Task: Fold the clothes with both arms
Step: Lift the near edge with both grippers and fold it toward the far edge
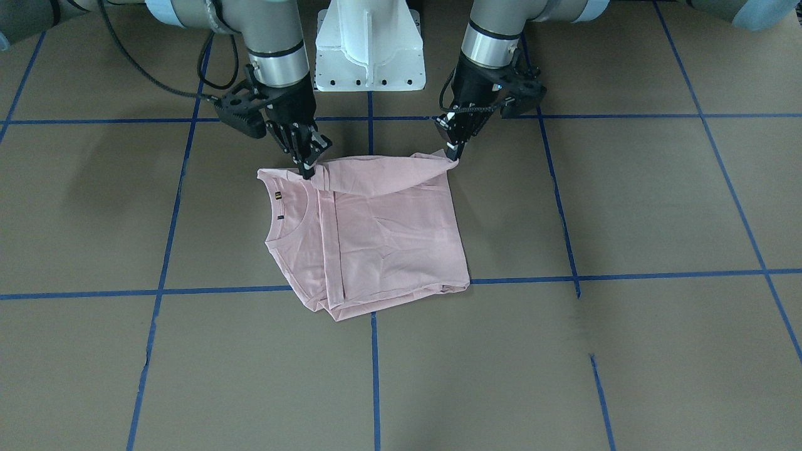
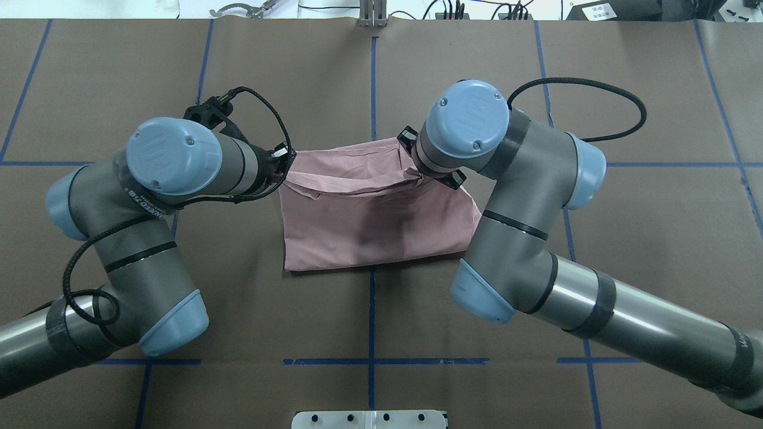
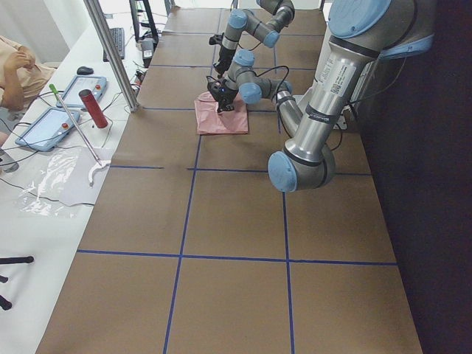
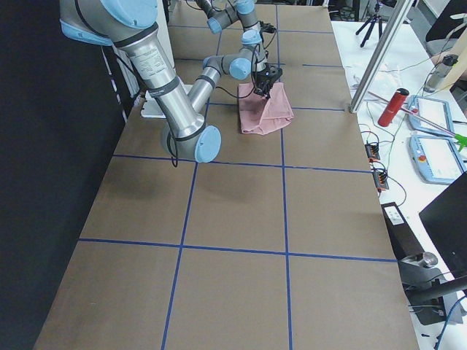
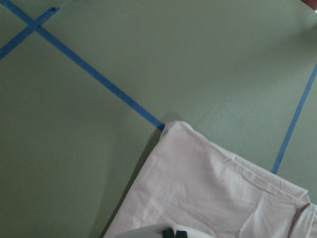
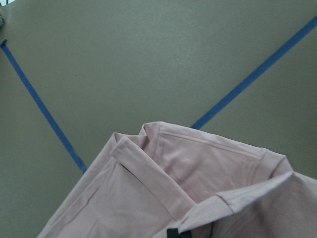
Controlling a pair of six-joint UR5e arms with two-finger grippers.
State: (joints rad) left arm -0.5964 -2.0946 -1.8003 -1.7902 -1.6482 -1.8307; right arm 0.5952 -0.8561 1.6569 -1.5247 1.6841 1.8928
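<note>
The shirt (image 1: 388,244) lies partly folded in the middle of the table (image 1: 626,207), just in front of the robot's base, with its collar (image 1: 291,210) toward the right arm's side. The edge nearest the base is raised off the surface. The right gripper (image 1: 307,169) is clamped on that edge in from the collar-side corner and the left gripper (image 1: 452,155) is pinched on the other corner, so the cloth hangs between them in a shallow sag. My main worry is the grip itself: the left pinch looks to be right at the corner tip, and a hard pull apart could draw a corner out and drop half the fold. I also can't tell how many layers each pinch holds (the wrist views show only bunched pink cloth at the fingertips). If one side has fewer layers, the fold would come over crooked. If the two arms travel at uneven speed or height, the edge would skew against the far hem. The part lying flat has nothing pinning it, so I judge that a low carry could drag the whole stack across the table and undo the tucked side panels.
</note>
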